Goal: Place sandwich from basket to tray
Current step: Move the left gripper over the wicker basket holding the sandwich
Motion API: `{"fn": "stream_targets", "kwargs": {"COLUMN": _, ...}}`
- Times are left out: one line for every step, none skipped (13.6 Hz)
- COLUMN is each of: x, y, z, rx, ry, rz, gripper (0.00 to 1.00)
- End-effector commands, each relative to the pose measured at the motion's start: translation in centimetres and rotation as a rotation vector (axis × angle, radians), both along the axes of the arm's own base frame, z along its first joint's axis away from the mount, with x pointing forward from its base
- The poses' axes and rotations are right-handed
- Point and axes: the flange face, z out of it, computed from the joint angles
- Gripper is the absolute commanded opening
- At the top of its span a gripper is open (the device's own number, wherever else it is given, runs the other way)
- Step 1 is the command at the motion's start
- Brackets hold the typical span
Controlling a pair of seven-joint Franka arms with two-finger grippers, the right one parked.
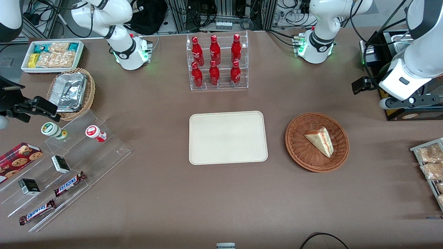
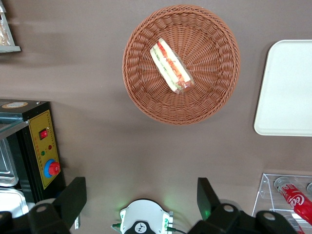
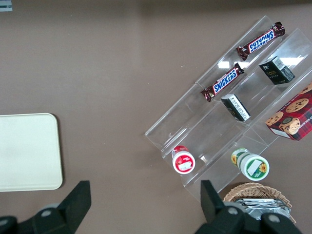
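Nothing is being carried yet: the sandwich [image 1: 320, 140] is lying in the wicker basket [image 1: 297, 145], the tray [image 1: 228, 137] is waiting bare beside it, and the tool [image 2: 141, 197] is being held wide open, high above the surface [image 1: 221, 200], gripping nothing.

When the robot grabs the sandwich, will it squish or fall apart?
Probably squishy: the sandwich looks like soft bread with layered filling, so a hard pinch may dent it. A shiny clear wrap seems to cover it, so it likely holds together but could be slippery. The gripper, open, hangs high above the table.
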Motion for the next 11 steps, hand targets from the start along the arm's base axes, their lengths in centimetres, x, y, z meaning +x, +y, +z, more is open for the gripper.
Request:
{"fn": "stream_targets", "kwargs": {"x": -0.7, "y": -0.2, "z": 0.7, "rx": 0.003, "ry": 0.015, "rz": 0.038, "gripper": 1.0}}
{"fn": "stream_targets", "kwargs": {"x": -0.6, "y": -0.3, "z": 0.3, "rx": 0.002, "ry": 0.018, "rz": 0.038, "gripper": 1.0}}
{"fn": "stream_targets", "kwargs": {"x": -0.1, "y": -0.3, "z": -0.5, "rx": 0.003, "ry": 0.017, "rz": 0.034, "gripper": 1.0}}
{"fn": "stream_targets", "kwargs": {"x": 0.1, "y": -0.3, "z": -1.6, "rx": 0.003, "ry": 0.031, "rz": 0.032, "gripper": 1.0}}
{"fn": "stream_targets", "kwargs": {"x": 0.2, "y": -0.4, "z": -3.0, "rx": 0.004, "ry": 0.047, "rz": 0.03, "gripper": 1.0}}
{"fn": "stream_targets", "kwargs": {"x": 0.4, "y": -0.6, "z": -4.5, "rx": 0.005, "ry": 0.054, "rz": 0.026, "gripper": 1.0}}
{"fn": "stream_targets", "kwargs": {"x": 0.4, "y": -0.8, "z": -6.0, "rx": 0.004, "ry": 0.051, "rz": 0.02, "gripper": 1.0}}
{"fn": "stream_targets", "kwargs": {"x": 0.5, "y": -0.9, "z": -7.6, "rx": 0.005, "ry": 0.046, "rz": 0.019, "gripper": 1.0}}
{"fn": "stream_targets", "kwargs": {"x": 0.5, "y": -1.0, "z": -8.7, "rx": 0.004, "ry": 0.041, "rz": 0.016, "gripper": 1.0}}
{"fn": "stream_targets", "kwargs": {"x": 0.4, "y": -1.1, "z": -10.3, "rx": 0.005, "ry": 0.037, "rz": 0.013, "gripper": 1.0}}
{"fn": "stream_targets", "kwargs": {"x": 0.3, "y": -1.1, "z": -11.6, "rx": 0.003, "ry": 0.028, "rz": 0.011, "gripper": 1.0}}
